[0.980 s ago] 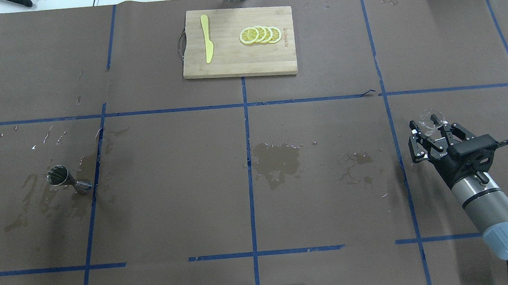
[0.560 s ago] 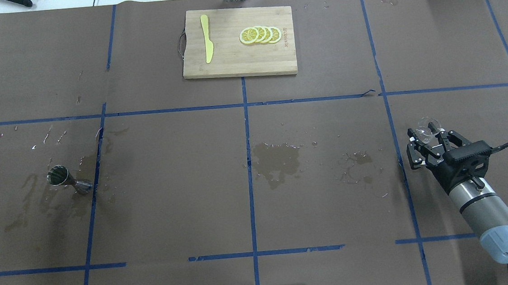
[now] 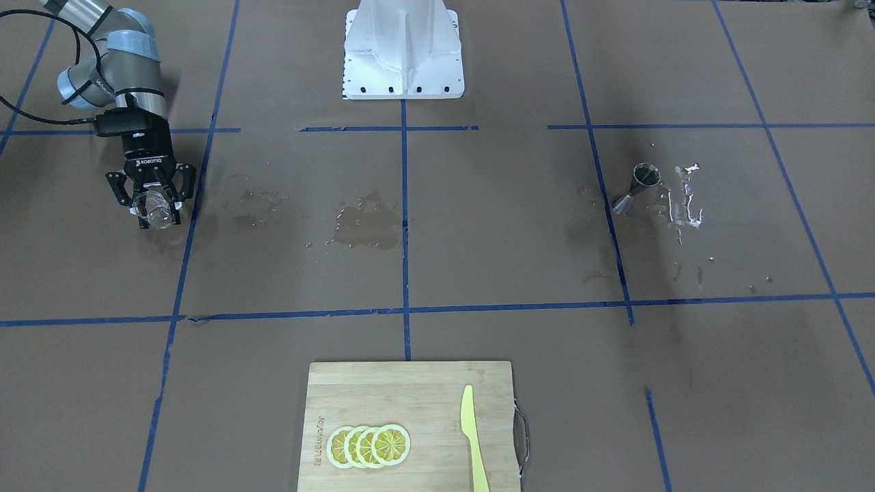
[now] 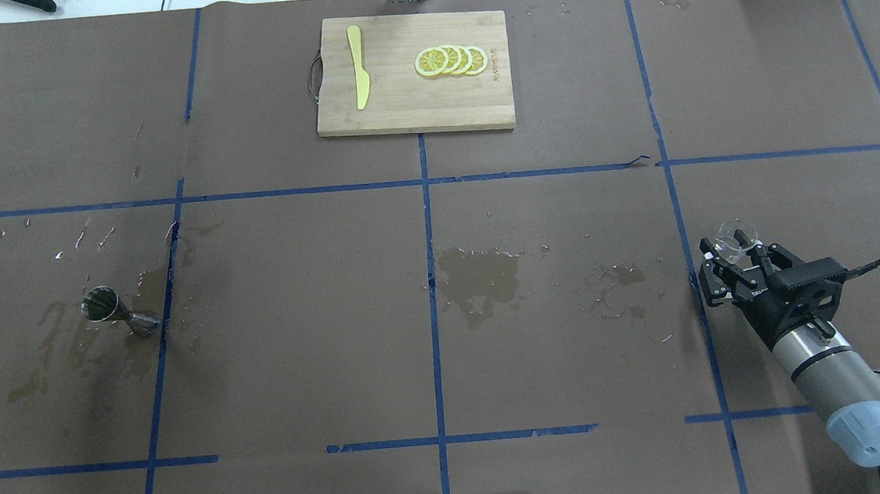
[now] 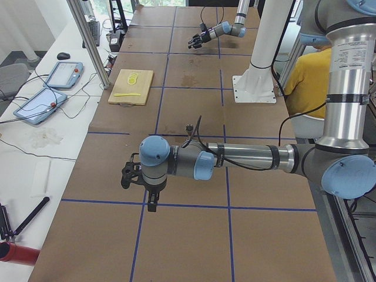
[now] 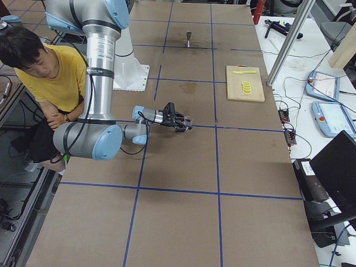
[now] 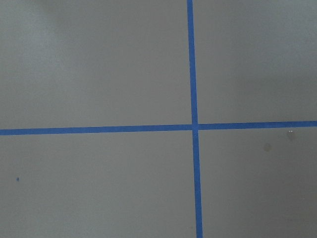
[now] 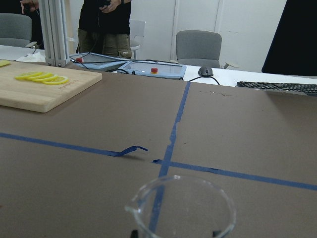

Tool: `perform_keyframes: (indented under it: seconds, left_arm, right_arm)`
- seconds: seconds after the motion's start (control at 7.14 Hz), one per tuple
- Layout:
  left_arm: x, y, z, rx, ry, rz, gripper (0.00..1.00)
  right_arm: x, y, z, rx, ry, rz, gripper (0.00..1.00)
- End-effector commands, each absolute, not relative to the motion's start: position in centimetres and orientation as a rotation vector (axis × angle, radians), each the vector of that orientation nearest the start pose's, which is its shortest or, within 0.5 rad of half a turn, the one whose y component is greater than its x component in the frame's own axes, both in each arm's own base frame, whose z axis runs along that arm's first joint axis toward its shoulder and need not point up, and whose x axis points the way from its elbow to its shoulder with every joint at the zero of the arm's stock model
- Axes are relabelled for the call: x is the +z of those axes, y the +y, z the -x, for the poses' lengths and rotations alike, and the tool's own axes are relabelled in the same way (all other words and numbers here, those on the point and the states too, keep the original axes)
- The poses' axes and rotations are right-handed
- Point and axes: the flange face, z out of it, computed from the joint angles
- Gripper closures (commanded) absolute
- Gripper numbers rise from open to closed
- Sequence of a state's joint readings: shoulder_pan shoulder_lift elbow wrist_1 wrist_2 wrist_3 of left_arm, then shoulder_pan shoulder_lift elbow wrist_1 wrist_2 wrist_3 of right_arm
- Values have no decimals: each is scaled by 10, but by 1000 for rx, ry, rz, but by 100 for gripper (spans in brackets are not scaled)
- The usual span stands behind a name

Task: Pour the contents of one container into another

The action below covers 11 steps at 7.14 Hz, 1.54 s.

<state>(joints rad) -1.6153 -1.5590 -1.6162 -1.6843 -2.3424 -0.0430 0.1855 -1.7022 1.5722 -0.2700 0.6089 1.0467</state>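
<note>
The clear cup (image 4: 736, 236) is clamped in the jaws of the right gripper (image 4: 732, 251), at the right side of the table (image 4: 449, 356). It is pulled a bit nearer to the robot than a second ago. The steel jigger (image 4: 117, 310) is far off on the left, but the cup is being set down right here. For the left gripper (image 5: 141, 185), the jaws are wide apart.
</note>
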Motion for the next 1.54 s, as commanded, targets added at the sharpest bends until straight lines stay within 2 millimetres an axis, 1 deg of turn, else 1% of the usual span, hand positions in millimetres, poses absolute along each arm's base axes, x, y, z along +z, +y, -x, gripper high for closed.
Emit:
perform_keyframes:
  seconds: [0.0,0.14,0.28,0.42,0.56,0.7,0.84,0.98,1.12,1.4]
  left_arm:
    - [629,-494,86,-25,771,-143,0]
    - [629,-494,86,-25,770,-143,0]
    - [629,-494,86,-25,771,-143,0]
    - [629,-494,86,-25,771,-143,0]
    - [628,-495,86,-24,770,-145,0]
    - [628,-495,86,-24,771,-145,0]
    - [628,-495,86,-24,771,-145,0]
    - [628,-495,86,-24,771,-145,0]
    - [628,-495,86,-24,770,-145,0]
    - [627,-495,86,-24,771,-146,0]
  right_arm:
    - [567,-288,389,296,-728,-1138,100]
    - [566,-287,390,295,-731,-1138,100]
    - [566,-287,390,295,-731,-1138,93]
    - [566,-287,390,294,-731,-1137,84]
    - [566,-287,390,294,-731,-1137,79]
    - [566,-287,391,292,-731,-1136,71]
    - [566,-287,391,292,-733,-1136,58]
    - [565,-287,392,292,-735,-1135,38]
    - [564,-287,392,294,-738,-1136,1]
    - [564,-287,392,294,-738,-1136,0]
